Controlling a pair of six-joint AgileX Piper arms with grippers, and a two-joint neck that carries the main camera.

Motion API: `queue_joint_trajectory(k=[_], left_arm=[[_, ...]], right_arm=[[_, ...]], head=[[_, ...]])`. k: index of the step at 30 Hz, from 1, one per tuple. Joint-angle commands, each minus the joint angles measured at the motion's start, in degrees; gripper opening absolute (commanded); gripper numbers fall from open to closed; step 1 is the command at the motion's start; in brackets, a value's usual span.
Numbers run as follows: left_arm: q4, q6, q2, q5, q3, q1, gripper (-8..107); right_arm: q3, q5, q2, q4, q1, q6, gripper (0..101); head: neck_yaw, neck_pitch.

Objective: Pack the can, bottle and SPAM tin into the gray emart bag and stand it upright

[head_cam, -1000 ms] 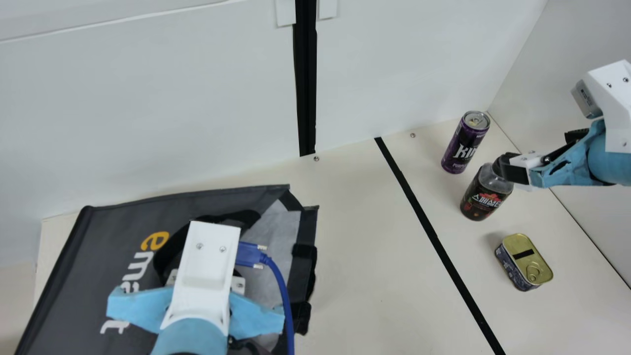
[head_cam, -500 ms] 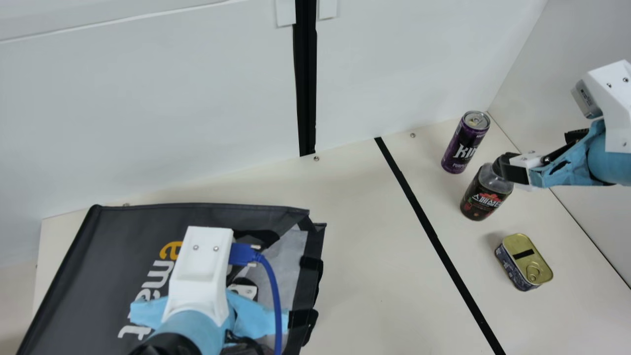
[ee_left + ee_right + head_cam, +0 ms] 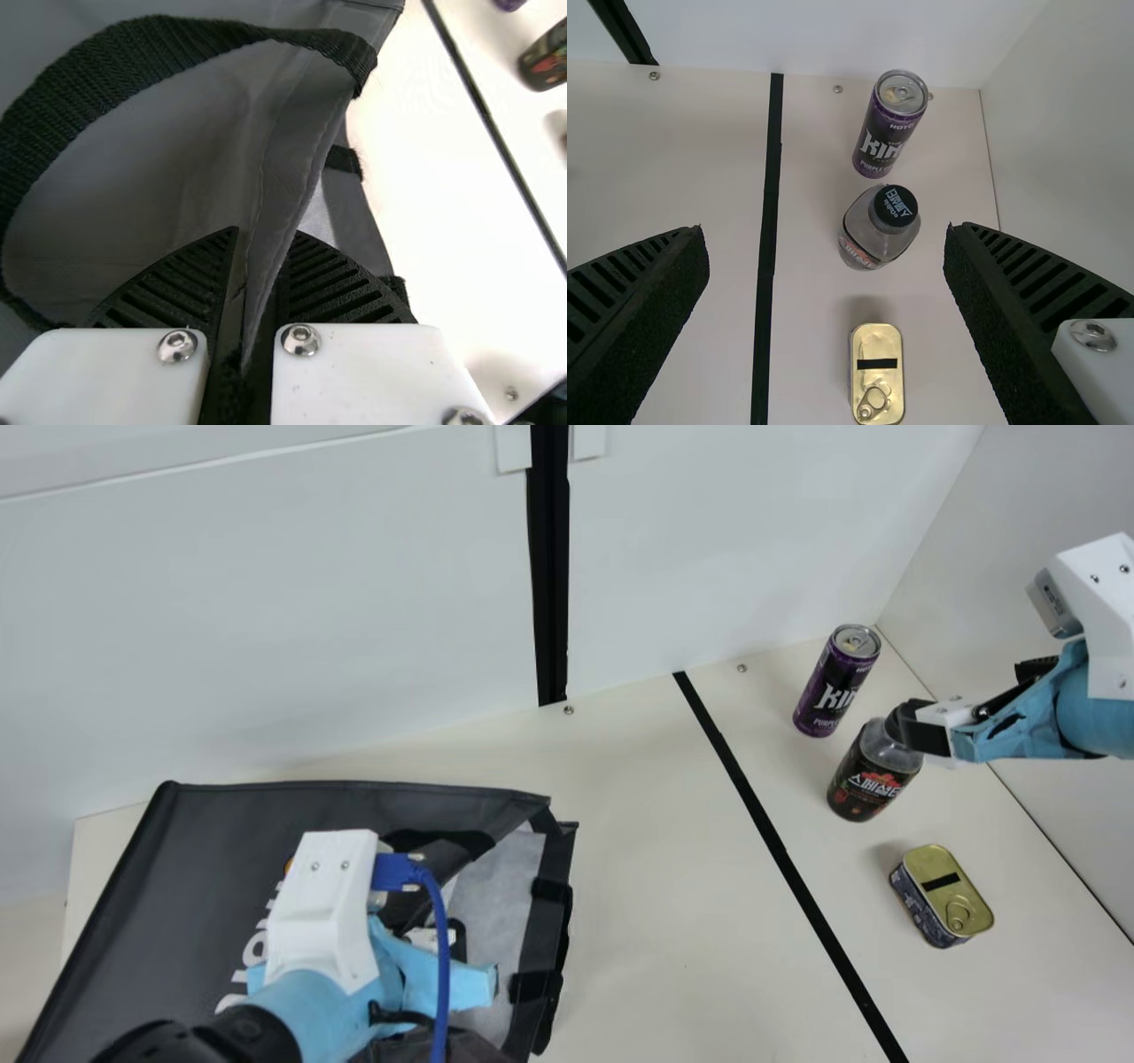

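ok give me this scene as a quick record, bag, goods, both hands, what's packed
bag: gray emart bag, lying print side up, mouth toward the goods
can: purple, upright, nearest the back wall
bottle: dark label, black cap, upright between can and tin
tin: SPAM tin, gold lid up
left hand: left hand, closed on the bag's fabric
right hand: right hand, open, holding nothing
divider: black line between bag and goods
packed: none of the three

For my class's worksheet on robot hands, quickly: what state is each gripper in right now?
Left gripper: closed on a fold of the gray emart bag.
Right gripper: open wide, holding nothing.
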Motion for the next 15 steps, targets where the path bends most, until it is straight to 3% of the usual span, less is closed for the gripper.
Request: queue_joint_trajectory(k=[1,10,15], left_arm=[[-6.48,4.11,-0.24,-1.38,0.36,1.54,-8],[-21.52,17.70,-0.48,-1.84,0.89,7.87,-8],[-26.47,23.83,-0.31,-0.33,0.53,11.14,-8]], right_arm=[[0.00,0.00,0.00,0.00,0.00,0.00,95],[0.00,0.00,0.00,0.00,0.00,0.00,95],[0.00,0.00,0.00,0.00,0.00,0.00,95]], head=[[-0.14,-1.21],[-0.14,-1.21],[-0.14,-1.21]])
